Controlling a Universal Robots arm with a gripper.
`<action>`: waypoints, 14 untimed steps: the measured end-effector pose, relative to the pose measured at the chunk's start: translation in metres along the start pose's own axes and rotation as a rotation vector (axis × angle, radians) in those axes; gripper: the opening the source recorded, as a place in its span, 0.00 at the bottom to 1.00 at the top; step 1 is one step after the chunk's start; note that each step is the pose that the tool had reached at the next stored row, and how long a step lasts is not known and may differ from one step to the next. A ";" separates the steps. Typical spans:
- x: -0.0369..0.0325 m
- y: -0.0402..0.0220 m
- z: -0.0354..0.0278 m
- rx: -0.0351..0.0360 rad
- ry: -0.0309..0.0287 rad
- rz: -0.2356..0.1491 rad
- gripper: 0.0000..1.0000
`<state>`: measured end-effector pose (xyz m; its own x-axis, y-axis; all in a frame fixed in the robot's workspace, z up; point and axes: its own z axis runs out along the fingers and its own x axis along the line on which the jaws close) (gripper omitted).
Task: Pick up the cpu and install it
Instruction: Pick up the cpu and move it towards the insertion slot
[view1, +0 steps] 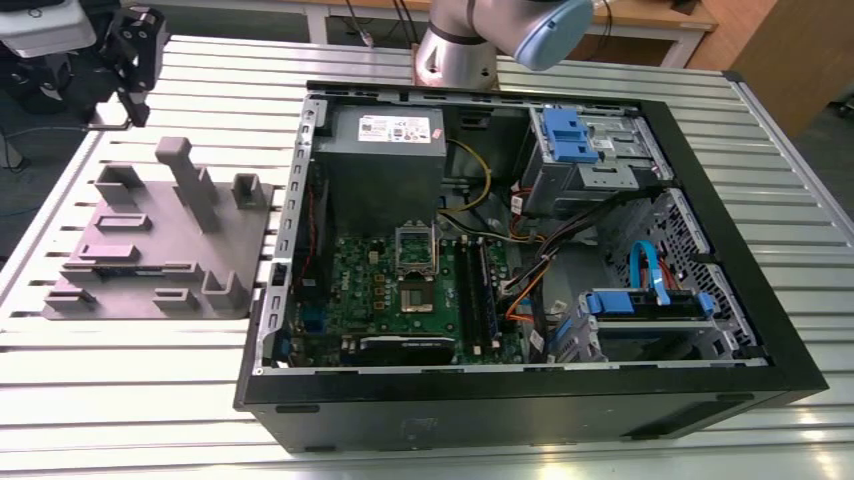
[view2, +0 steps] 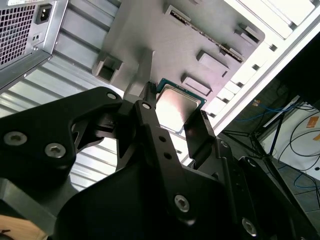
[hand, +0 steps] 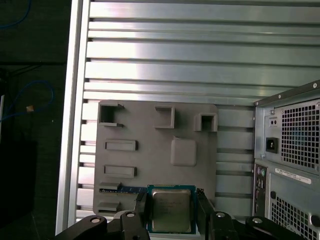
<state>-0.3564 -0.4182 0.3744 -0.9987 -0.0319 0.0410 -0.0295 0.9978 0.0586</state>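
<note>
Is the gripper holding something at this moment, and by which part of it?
Yes: the cpu, pinched by two opposite edges between the fingers, above the grey fixture.

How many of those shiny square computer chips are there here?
1. The cpu is gripped between the claw's fingers, seen against the grey plastic fixture in both wrist views. Others could be hidden inside the computer case.

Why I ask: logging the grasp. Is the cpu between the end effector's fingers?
Yes, in the first wrist view the cpu sits between the end effector's two dark fingers, with the grey fixture behind it.
</note>
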 end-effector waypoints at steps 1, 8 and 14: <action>-0.0002 -0.0002 0.0000 0.0001 0.0001 0.000 0.47; -0.0001 -0.0056 -0.0003 0.0001 0.0001 0.000 0.47; -0.0006 -0.0116 -0.0005 0.0001 -0.0001 0.001 0.47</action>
<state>-0.3555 -0.4298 0.3742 -0.9987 -0.0306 0.0410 -0.0281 0.9979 0.0585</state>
